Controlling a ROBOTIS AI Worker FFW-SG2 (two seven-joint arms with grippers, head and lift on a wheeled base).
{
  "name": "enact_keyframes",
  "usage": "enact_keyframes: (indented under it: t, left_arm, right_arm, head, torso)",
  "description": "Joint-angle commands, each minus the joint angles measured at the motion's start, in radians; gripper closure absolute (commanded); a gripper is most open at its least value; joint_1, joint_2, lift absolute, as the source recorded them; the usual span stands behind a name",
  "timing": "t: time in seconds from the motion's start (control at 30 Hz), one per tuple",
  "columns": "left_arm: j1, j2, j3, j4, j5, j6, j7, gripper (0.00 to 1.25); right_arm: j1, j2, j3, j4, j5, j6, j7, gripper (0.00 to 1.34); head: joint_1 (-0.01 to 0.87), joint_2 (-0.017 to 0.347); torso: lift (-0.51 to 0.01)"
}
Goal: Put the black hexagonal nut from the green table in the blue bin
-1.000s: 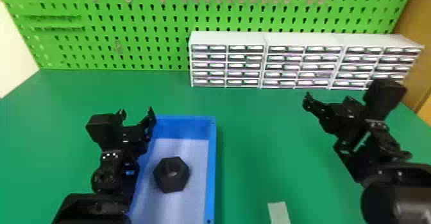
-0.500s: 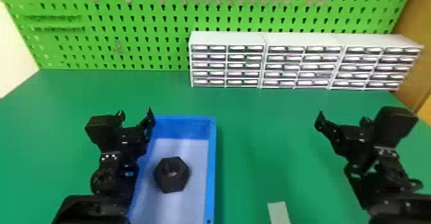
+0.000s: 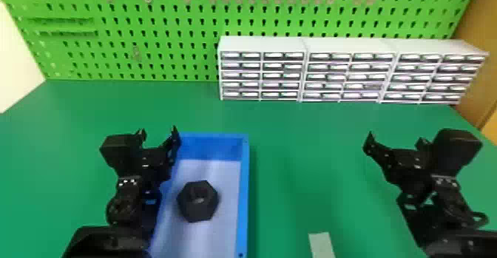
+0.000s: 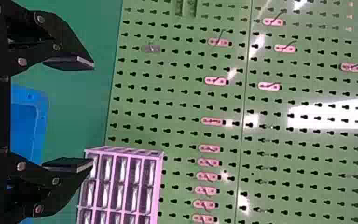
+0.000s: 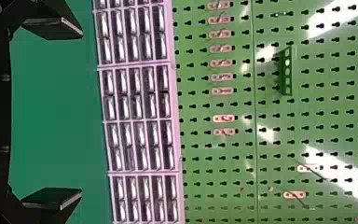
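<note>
Head view: black hexagonal nut [image 3: 192,213] lay in the blue bin [image 3: 244,202], presumably delivered, so left gripper [image 3: 158,131] and right gripper [image 3: 397,137] had jaws spread, empty.

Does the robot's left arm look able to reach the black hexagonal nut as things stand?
Likely yes: its left gripper is open by the left wall of the rectangular blue bin, and nothing covers the black hexagonal nut inside; it may need repositioning.
</note>
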Motion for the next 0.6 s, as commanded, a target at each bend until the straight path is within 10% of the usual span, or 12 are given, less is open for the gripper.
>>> enact_keyframes:
  t: [0.0, 0.57]
  left_arm:
    - [0.001, -0.003, 0.000, 0.000, -0.001, -0.001, 0.000, 0.51]
    - [0.001, -0.003, -0.009, -0.002, 0.005, -0.001, 0.000, 0.51]
  right_arm:
    - [0.000, -0.001, 0.006, 0.000, 0.000, 0.000, 0.000, 0.11]
    - [-0.007, -0.012, 0.018, 0.000, 0.008, -0.003, -0.002, 0.11]
  head:
    - [0.657, 0.057]
    - [0.657, 0.057]
  torso:
    - [-0.095]
    - [-0.095]
